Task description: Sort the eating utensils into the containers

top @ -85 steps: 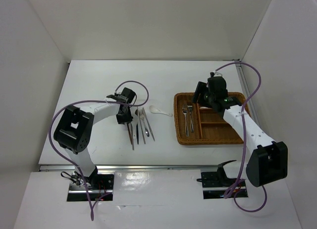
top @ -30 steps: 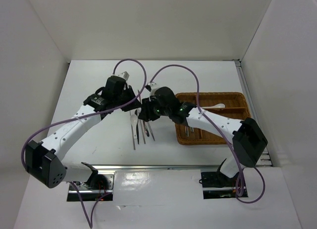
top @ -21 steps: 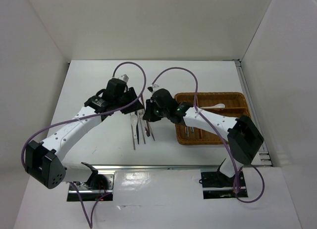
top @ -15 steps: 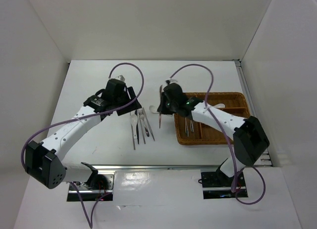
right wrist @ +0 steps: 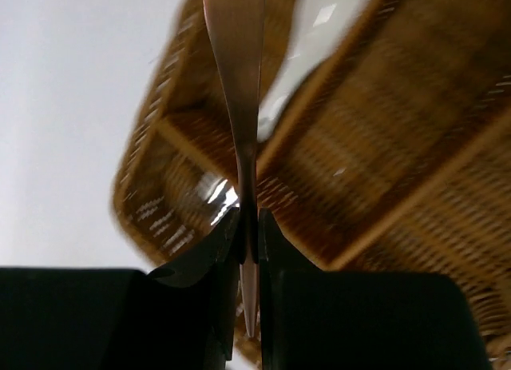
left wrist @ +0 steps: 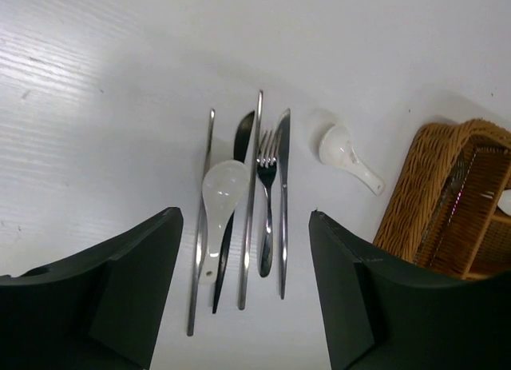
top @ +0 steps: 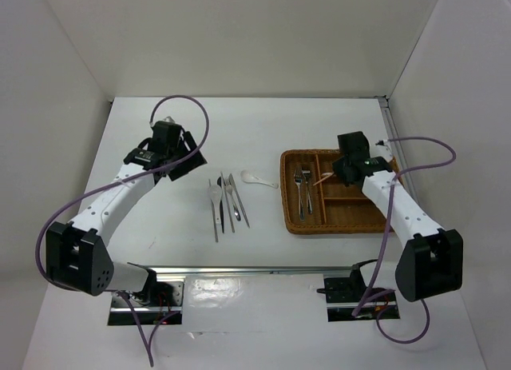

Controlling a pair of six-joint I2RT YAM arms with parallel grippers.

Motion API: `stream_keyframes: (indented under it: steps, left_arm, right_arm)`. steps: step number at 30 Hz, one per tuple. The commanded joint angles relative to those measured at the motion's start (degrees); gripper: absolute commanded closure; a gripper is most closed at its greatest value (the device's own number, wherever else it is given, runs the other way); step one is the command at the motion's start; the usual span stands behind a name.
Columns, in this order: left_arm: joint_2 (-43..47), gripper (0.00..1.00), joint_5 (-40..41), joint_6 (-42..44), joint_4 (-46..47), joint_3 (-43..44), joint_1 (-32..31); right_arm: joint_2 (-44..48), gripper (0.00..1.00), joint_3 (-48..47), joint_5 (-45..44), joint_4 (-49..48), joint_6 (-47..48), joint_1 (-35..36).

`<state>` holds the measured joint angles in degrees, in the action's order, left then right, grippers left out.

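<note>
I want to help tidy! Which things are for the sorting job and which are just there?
Job: loose cutlery, white soup spoon, wicker tray, forks inside, copper utensil in right tool.
Just there: purple cables, metal rail.

Two white-shelled robot arms (top: 112, 202) carry boxy black elbow housings (top: 76, 258) at seven and five o'clock; thin purple cables (top: 182, 99) loop along each; fingers (left wrist: 120, 298) are matte black.

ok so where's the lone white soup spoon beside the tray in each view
Top external: the white soup spoon lies mid-frame, between the cutlery row and the wicker tray.
Left wrist: right of centre, just left of the tray's corner.
Right wrist: not in view.
Shared landmark: the wicker tray, which fills the right wrist view.
</note>
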<state>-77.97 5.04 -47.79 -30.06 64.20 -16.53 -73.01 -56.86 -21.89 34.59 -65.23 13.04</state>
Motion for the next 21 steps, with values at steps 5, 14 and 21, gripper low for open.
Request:
stream_keyframes:
  steps: [5,14,21]
  left_arm:
    - [-0.5,0.19,-0.8,3.1,4.4,-0.7,4.5]
    - [-0.5,0.07,0.2,3.1,4.9,-1.3,4.5]
    - [0.6,0.07,-0.8,3.1,4.4,-3.6,4.5]
  right_arm:
    - [-0.2,1.0,4.6,-1.7,2.8,-7.3,-10.7]
    - [-2.6,1.0,8.3,-1.2,-1.3,-9.7,-11.2]
    - [-7.2,0.94,7.2,-1.2,2.1,-13.6,-11.2]
